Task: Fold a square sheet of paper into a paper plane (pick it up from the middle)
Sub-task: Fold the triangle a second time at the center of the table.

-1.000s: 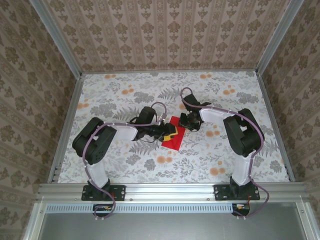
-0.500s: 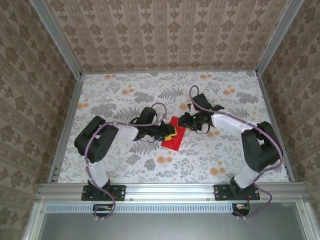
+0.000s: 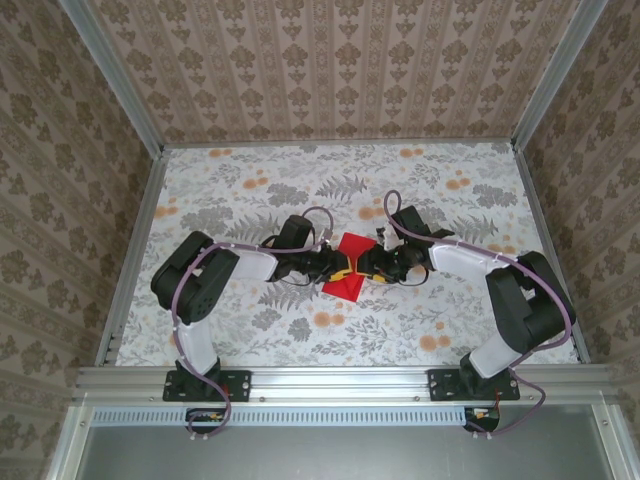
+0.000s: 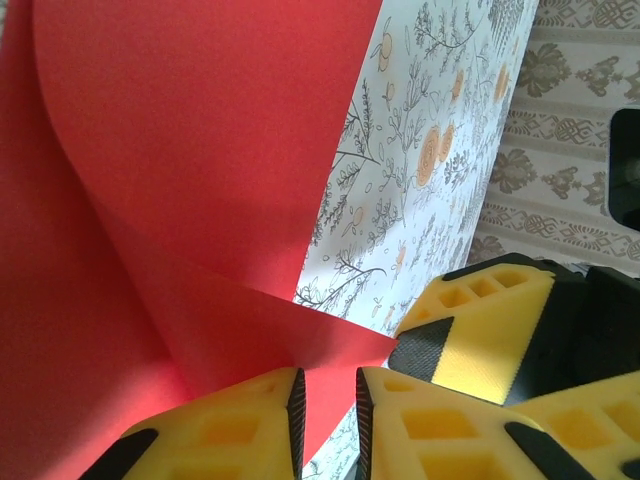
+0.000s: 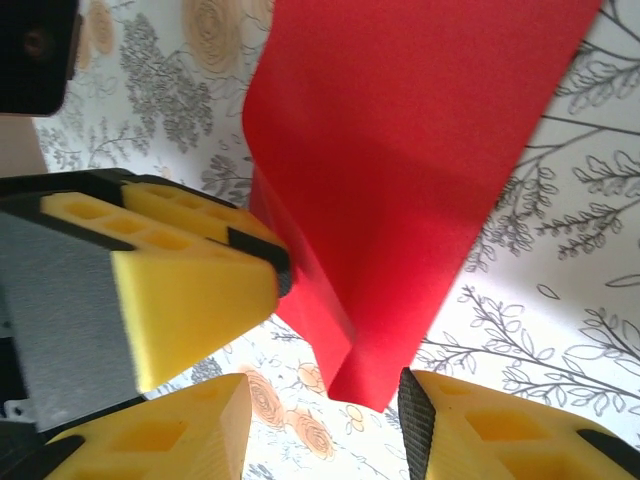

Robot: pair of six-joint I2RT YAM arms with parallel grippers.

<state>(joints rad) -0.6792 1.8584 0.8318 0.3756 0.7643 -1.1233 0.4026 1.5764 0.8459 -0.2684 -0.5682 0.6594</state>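
- We are holding the left gripper part open at the square sheet of paper (image 3: pixel 347 287).
- We are spreading the right gripper (image 5: pixel 325 415) wide around its folded tip.
- The sheet is resting mid-table (image 3: pixel 250 195).

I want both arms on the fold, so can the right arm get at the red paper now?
Probably yes: the right gripper is open with the red paper corner already between its fingers, and the left gripper is close beside it.
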